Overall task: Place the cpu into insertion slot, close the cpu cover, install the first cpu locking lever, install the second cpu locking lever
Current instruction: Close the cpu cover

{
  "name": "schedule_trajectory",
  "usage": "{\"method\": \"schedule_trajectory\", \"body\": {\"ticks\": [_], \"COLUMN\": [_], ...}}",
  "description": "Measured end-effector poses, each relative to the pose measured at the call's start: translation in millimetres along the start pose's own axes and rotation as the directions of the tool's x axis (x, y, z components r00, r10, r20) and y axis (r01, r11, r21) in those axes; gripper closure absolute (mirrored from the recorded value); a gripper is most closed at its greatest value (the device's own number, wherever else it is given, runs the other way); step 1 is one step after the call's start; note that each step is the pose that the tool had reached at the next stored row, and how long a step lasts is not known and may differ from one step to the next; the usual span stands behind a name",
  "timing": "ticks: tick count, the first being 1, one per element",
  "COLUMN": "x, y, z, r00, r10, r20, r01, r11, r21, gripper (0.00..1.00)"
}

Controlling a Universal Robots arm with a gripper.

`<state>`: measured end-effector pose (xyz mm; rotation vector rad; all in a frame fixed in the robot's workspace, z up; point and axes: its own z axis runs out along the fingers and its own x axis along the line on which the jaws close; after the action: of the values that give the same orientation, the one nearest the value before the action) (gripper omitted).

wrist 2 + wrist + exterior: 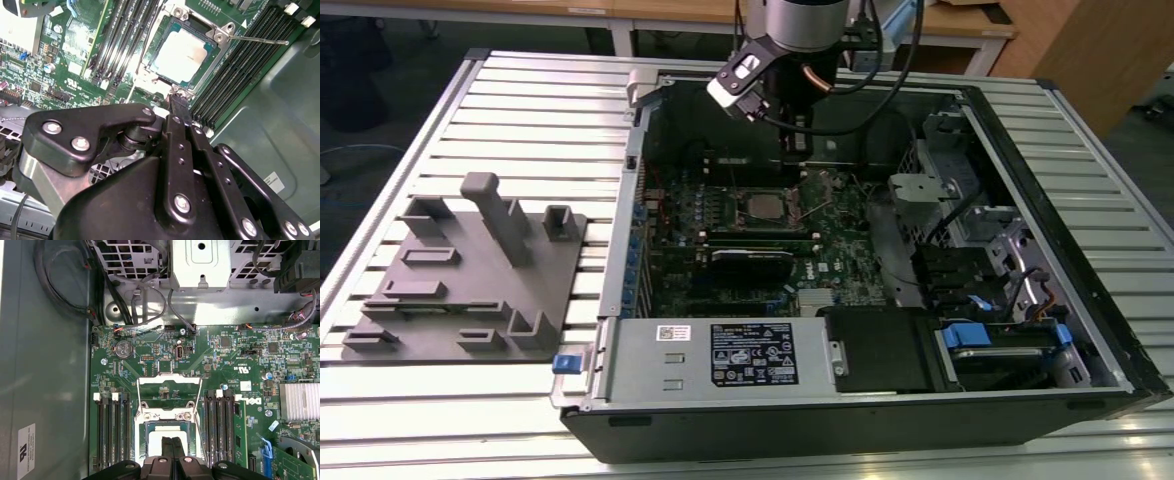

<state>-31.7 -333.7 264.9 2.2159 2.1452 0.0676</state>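
Note:
The cpu [761,207] [182,52] [156,445] lies flat in the insertion slot [220,36] [141,440], its silver top up. The cpu cover [170,381] looks swung back off the slot, with green board showing through its window. Thin locking levers [260,40] [200,410] stand free at the slot's sides. My gripper [797,163] [176,98] [172,441] hangs just above the slot with its fingers pressed together and nothing between them. In the first wrist view its tips overlap the chip's middle; in the second wrist view they sit at the slot's edge.
The open computer case [1067,230] lies on a slatted table. Black memory slots [112,430] flank the socket. A grey box with a label [720,350], a drive cage [987,250] and loose cables [140,305] crowd the case. A grey fixture plate [467,270] lies at the exterior view's left.

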Motion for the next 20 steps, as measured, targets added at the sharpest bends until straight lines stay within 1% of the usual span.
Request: {"method": "schedule_trajectory", "body": {"ticks": [3, 7, 20], "x": [0.0, 0.1, 0.1], "y": [0.1, 2.0, 3.7], "z": [0.0, 0.1, 0.2], "r00": [1.0, 1.0, 1.0], "r10": [0.0, 0.0, 0.0], "r20": [0.0, 0.0, 0.0], "r01": [0.0, 0.0, 0.0], "r11": [1.0, 1.0, 1.0], "r21": [0.0, 0.0, 0.0], "gripper": [0.9, 0.9, 0.9]}}
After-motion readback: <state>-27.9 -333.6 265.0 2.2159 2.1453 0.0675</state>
